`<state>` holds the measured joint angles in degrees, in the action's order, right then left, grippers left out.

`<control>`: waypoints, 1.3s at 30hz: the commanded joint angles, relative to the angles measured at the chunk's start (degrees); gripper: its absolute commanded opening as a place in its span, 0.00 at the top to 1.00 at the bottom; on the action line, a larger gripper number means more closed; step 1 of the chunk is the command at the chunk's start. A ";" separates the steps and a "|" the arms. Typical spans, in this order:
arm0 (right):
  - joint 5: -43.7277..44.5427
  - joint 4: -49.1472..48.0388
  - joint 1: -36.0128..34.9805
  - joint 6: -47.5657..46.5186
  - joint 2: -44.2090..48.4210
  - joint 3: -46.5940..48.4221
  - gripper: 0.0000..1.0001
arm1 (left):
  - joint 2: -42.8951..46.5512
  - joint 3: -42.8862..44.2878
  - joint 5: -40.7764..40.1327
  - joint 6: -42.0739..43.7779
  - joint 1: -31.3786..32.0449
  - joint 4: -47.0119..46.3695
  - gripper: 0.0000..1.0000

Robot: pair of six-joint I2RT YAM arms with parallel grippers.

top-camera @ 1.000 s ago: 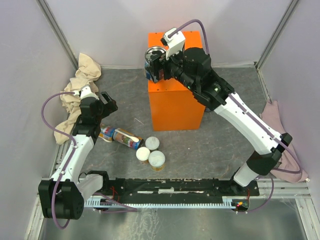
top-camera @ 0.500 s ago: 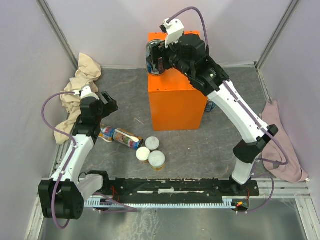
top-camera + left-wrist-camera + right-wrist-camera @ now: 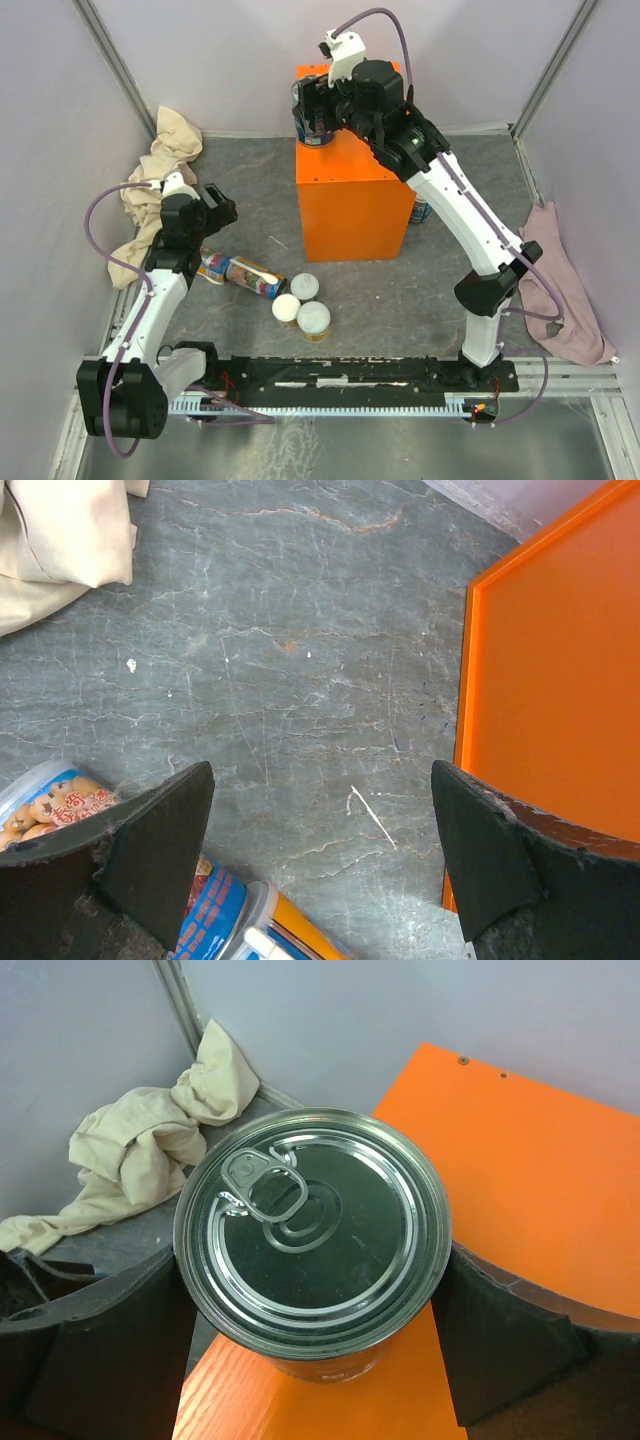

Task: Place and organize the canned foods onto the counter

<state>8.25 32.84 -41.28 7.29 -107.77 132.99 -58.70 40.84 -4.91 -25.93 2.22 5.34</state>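
Observation:
My right gripper [image 3: 314,108] is shut on a blue-labelled tin [image 3: 312,120] with a silver pull-tab top [image 3: 312,1225], held upright over the back left corner of the orange counter [image 3: 350,195]. In the right wrist view the black fingers [image 3: 505,1340] press both sides of the tin above the counter's top [image 3: 520,1180]. My left gripper [image 3: 215,205] is open and empty above the floor. Below it two cans lie on their sides [image 3: 240,272], also in the left wrist view [image 3: 225,920]. Three white-lidded cans [image 3: 303,305] stand together. A blue can [image 3: 421,211] stands right of the counter.
A beige cloth [image 3: 160,170] is bunched in the left back corner. A pink cloth [image 3: 560,290] lies against the right wall. The black rail [image 3: 350,380] with the arm bases runs along the near edge. A white scrap [image 3: 370,815] lies on the grey floor.
My right arm has carried the tin back along the counter's left top edge towards the rear corner. My left arm and the floor cans have not moved.

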 commanded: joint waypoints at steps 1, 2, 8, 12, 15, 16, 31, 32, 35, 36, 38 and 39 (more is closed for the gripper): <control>1.95 -8.55 1.29 0.38 -0.07 4.03 0.91 | 0.33 0.03 1.80 -1.83 -0.37 -3.59 0.05; 1.88 -8.84 1.43 0.43 -0.38 3.81 0.86 | 0.34 0.07 1.89 -1.84 -0.37 -3.59 0.05; 1.68 -10.58 2.19 0.25 -2.14 2.31 0.66 | 0.34 0.12 2.56 -2.06 -0.36 -3.67 0.05; 1.19 -12.23 3.49 0.09 -3.69 1.53 0.66 | 0.64 -0.26 3.27 -2.66 -0.39 -4.15 0.05; 0.64 -14.33 4.80 0.31 -5.01 0.83 0.66 | 0.84 -0.47 3.67 -3.09 -0.37 -4.46 0.05; 0.29 -14.90 5.18 0.41 -5.53 0.74 0.66 | 0.91 -0.56 3.83 -3.15 -0.33 -4.46 0.05; -1.84 -18.72 7.99 0.14 -16.24 8.07 0.64 | 1.76 -1.07 4.71 -3.37 -0.29 -5.29 0.05; -2.02 -18.91 8.11 0.25 -16.56 8.00 0.63 | 1.68 -1.11 4.81 -3.46 -0.29 -5.40 0.05; -2.74 -19.21 8.31 0.53 -17.44 8.09 0.60 | 1.12 -0.82 5.16 -3.53 -0.28 -5.64 0.05; -2.87 -19.10 8.27 0.61 -17.78 8.42 0.58 | 0.98 -0.65 5.17 -3.44 -0.33 -5.61 0.05; -3.00 -18.72 8.32 0.85 -18.64 9.44 0.45 | 0.79 -0.38 5.19 -3.18 -0.29 -5.55 0.05; -3.06 -18.35 8.30 1.01 -19.04 10.05 0.38 | 0.70 -0.19 5.24 -3.07 -0.36 -5.49 0.05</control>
<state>6.07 11.22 -33.36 6.13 -123.50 140.77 -58.35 39.88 -0.89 -27.68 2.22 2.81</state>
